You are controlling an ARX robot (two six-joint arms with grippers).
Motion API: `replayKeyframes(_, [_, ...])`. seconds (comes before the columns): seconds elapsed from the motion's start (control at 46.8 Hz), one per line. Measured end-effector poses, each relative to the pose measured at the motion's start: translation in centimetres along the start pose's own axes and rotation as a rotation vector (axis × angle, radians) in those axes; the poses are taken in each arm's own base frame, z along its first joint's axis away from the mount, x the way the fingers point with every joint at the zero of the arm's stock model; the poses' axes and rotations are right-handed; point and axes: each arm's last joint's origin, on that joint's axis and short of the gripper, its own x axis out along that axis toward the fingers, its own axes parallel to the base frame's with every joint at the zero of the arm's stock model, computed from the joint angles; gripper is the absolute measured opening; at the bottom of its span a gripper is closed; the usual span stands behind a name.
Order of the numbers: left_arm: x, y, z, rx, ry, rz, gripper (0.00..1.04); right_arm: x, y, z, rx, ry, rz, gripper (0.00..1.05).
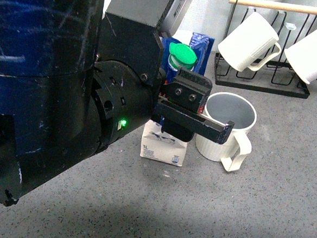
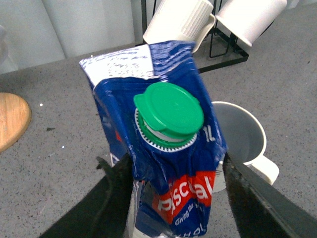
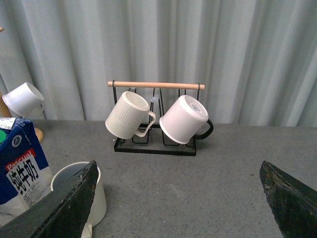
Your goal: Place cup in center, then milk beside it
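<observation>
Left gripper [image 2: 168, 168] opens around creased milk [image 2: 163, 119] beside white cup [image 1: 213, 147].

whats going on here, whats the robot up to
The left tool is opening around the milk carton, which looks to be resting on the grey table right next to the cup. The cup stands upright, its handle towards the robot. The right tool is open and holds nothing. Behind, two white mugs hang on a rack.
</observation>
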Motion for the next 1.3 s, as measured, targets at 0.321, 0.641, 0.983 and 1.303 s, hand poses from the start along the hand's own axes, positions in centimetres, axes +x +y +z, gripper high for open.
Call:
replayKeyframes(0.321, [-1.4, 0.0, 1.8, -0.034, -0.04, -0.009, 1.0, 0.0, 0.0, 0.0, 0.0, 0.0, 0.0, 0.96])
replayKeyframes(0.641, [-3.1, 4.7, 4.7, -0.097, -0.161, 0.218, 0.98, 0.0, 0.0, 0.0, 0.0, 0.0, 0.0, 0.96])
replayKeyframes(0.983, [-9.5, 8.8, 2.3, -0.099, -0.262, 0.469, 0.45, 0.0, 0.0, 0.0, 0.0, 0.0, 0.0, 0.96])
replayKeyframes(1.303, [-14.4, 10.0, -0.3, -0.093, -0.255, 0.471, 0.04, 0.0, 0.0, 0.0, 0.0, 0.0, 0.0, 0.96])
